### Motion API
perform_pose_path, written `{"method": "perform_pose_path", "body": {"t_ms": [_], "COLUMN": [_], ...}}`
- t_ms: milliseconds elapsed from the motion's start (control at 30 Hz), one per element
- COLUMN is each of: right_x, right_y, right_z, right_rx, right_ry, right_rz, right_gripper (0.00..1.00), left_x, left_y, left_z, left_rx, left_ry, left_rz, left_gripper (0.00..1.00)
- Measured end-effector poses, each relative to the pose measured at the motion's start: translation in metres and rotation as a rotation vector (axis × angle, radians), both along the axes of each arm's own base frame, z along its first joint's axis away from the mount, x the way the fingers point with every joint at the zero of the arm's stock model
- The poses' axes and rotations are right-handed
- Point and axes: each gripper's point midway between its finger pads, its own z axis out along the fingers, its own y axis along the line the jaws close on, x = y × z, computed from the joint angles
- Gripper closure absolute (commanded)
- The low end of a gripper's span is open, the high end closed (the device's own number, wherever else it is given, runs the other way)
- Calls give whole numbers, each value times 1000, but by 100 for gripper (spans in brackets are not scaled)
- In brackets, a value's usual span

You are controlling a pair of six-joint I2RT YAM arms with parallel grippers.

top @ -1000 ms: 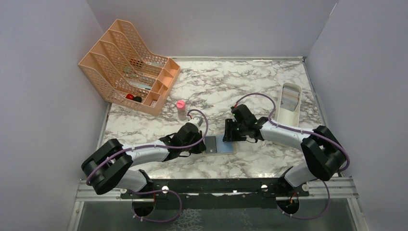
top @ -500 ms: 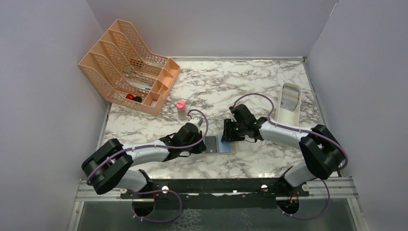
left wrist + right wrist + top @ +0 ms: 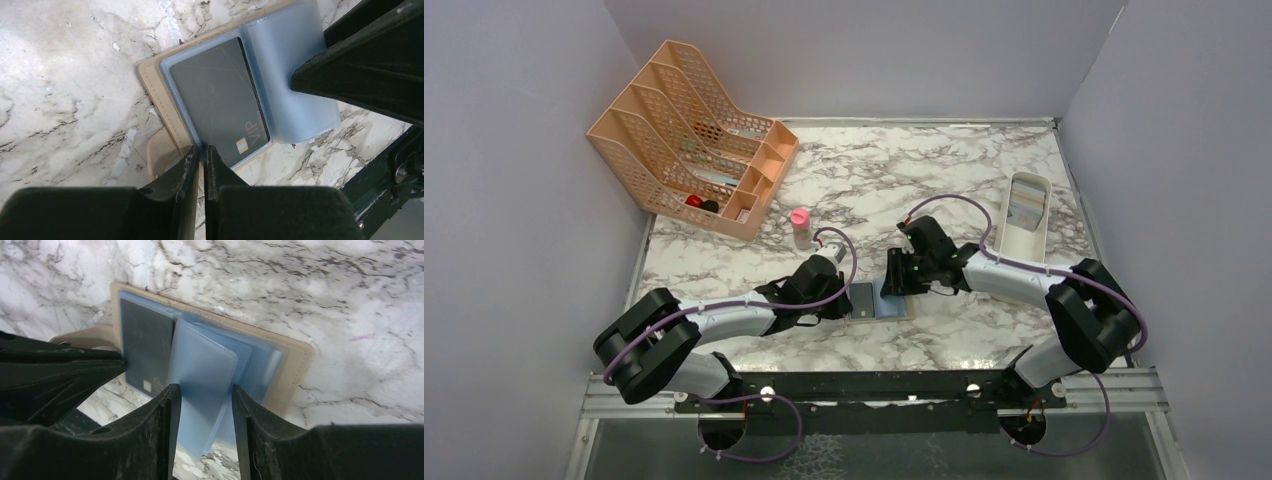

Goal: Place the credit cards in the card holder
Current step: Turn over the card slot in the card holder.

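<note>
A marble table (image 3: 874, 180) sits between grey walls, with a peach file rack (image 3: 689, 135) at the far left, a white tray (image 3: 1024, 215) at the right and a pink-capped bottle (image 3: 800, 226) between them. From above, the open card holder (image 3: 892, 305) is only a small patch between the two claws.

The wrist views show more. A dark card (image 3: 217, 100) marked VIP lies in the holder's left pocket, and a loose blue sleeve (image 3: 205, 365) stands up from the middle.

The left claw (image 3: 201, 150) is closed to a thin slit, its tips at the holder's tan edge beside the snap tab (image 3: 82, 337). Whether it nips anything cannot be told. The right claw (image 3: 202, 390) is partly open, its fingers on either side of the blue sleeve.
</note>
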Motion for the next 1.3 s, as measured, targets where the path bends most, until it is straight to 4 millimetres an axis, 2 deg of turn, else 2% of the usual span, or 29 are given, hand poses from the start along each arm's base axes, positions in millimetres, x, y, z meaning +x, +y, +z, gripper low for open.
{"method": "perform_pose_path", "body": {"t_ms": [267, 367, 1133, 1300], "right_x": [-5, -8, -12, -12], "right_y": [30, 38, 59, 58], "right_z": [19, 18, 12, 11], "right_rx": [166, 212, 335, 326], "right_ry": [9, 23, 46, 46], "right_rz": [87, 108, 175, 168], "right_gripper": [50, 50, 49, 49], "left_x": [0, 0, -1, -3], "left_y": [0, 0, 1, 5], "left_z": [0, 0, 0, 8], "left_rx": [0, 0, 7, 11], "left_ry": [0, 0, 6, 8], "left_rz": [-1, -1, 0, 12], "left_gripper": [88, 88, 88, 88]}}
